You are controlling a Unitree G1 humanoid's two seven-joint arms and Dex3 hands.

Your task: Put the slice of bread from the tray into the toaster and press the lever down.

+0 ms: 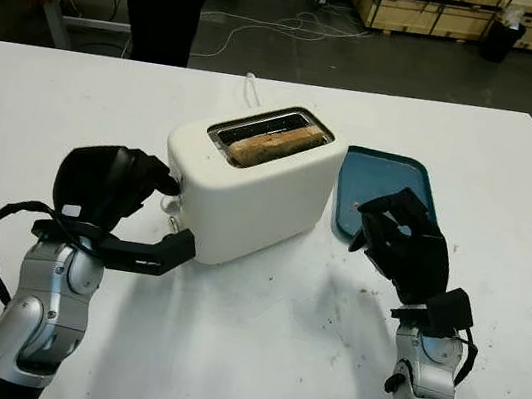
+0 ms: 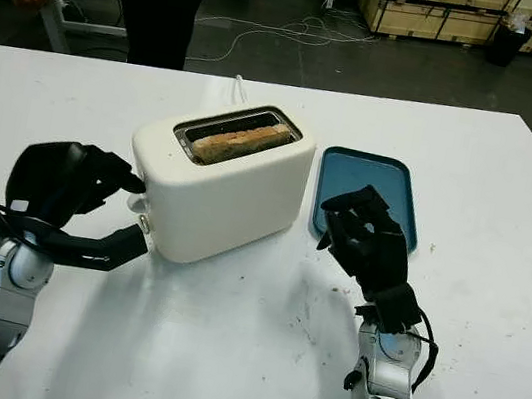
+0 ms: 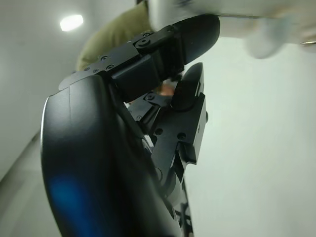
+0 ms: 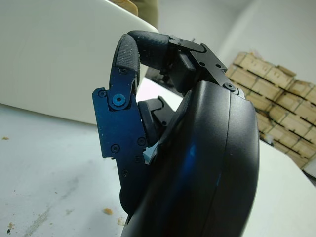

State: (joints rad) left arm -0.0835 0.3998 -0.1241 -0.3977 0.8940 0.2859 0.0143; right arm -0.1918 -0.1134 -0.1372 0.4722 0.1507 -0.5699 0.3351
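White table (image 1: 251, 359), bread (image 1: 272, 146) half-hidden in toaster (image 1: 249, 182)

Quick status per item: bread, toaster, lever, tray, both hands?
Bread: in the toaster slot, top edge showing.
Toaster: upright on the table, beside the tray.
Lever: at the toaster's end, left hand's fingertips by it; position unclear.
Tray: no bread on it.
Left hand: curled, at the lever end.
Right hand: curled, holds nothing, over the tray's near edge.
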